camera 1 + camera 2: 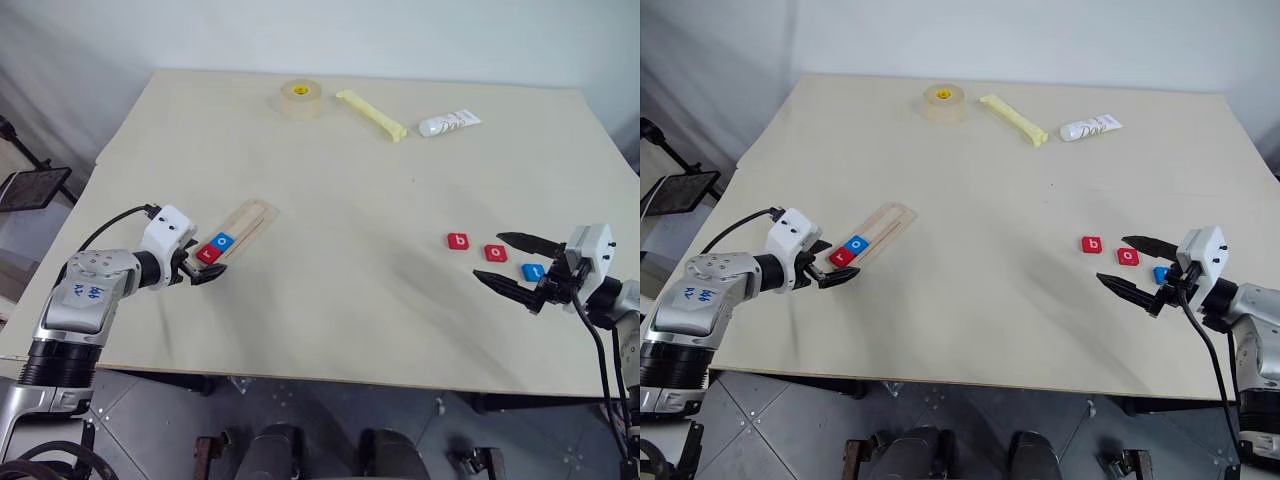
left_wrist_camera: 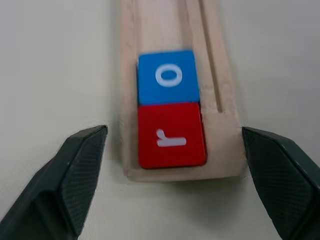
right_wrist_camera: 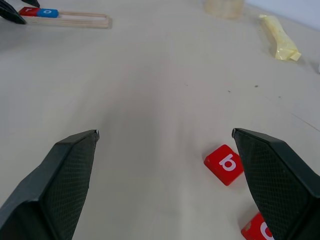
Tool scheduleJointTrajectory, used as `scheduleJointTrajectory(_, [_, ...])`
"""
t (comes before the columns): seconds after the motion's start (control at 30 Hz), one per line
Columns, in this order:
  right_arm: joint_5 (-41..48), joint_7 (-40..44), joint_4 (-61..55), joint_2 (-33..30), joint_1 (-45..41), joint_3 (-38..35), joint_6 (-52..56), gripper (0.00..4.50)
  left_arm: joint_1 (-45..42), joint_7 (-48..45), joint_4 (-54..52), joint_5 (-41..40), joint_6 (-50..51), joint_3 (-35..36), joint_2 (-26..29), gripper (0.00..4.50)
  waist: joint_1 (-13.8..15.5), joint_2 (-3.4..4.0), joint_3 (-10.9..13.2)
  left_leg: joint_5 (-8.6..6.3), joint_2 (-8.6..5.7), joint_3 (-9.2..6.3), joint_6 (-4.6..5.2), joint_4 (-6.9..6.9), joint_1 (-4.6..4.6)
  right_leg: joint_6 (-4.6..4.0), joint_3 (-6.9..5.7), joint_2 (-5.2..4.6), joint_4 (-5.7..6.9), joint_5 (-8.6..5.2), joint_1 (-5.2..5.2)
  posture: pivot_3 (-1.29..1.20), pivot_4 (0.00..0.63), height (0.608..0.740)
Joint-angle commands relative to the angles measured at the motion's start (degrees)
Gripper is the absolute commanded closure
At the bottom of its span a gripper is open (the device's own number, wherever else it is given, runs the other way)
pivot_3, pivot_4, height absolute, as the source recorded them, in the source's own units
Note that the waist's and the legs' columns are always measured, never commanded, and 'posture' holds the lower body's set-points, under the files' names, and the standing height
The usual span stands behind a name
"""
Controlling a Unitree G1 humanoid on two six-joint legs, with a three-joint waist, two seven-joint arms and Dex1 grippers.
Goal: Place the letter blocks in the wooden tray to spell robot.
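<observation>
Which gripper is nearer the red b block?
Right. The right gripper hovers open just beside the red b block, while the left gripper is far across the table at the wooden tray.

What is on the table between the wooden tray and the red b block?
Nothing. In the left eye view, the table is bare between the wooden tray and the red b block.

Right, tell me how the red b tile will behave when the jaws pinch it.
The red b tile looks small, flat and rigid, so probably light and stiff. It lies flat on the table, so it should slide rather than roll or tip. Its low edges leave little to grip, so it may slip.
</observation>
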Motion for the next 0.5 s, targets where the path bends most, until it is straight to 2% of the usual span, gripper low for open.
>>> scheduleJointTrajectory(0.03, [0.88, -0.31, -1.56, -1.22, -0.22, -1.63, 0.15, 0.03, -1.67, -0.84, 2.53, 1.69, -0.28, -1.40, -0.44, 0.00, 0.06, 0.00, 0.00, 0.00, 0.00, -0.01, 0.00, 0.01, 0.00, 0.00, 0.00, 0.00, 0.01, 0.00, 0.00, 0.00, 0.150, 0.740])
scheduleJointTrajectory(0.5, [-0.31, -0.84, 0.15, -0.63, -2.66, -0.25, 0.15, 0.03, -8.54, -5.40, 11.25, 4.95, 5.15, -7.25, -1.78, 0.00, 0.12, 0.02, -0.02, 0.01, -0.06, -0.02, 0.01, 0.16, 0.10, 0.00, 0.06, -0.05, 0.33, 0.00, 0.03, 0.00, 0.150, 0.740])
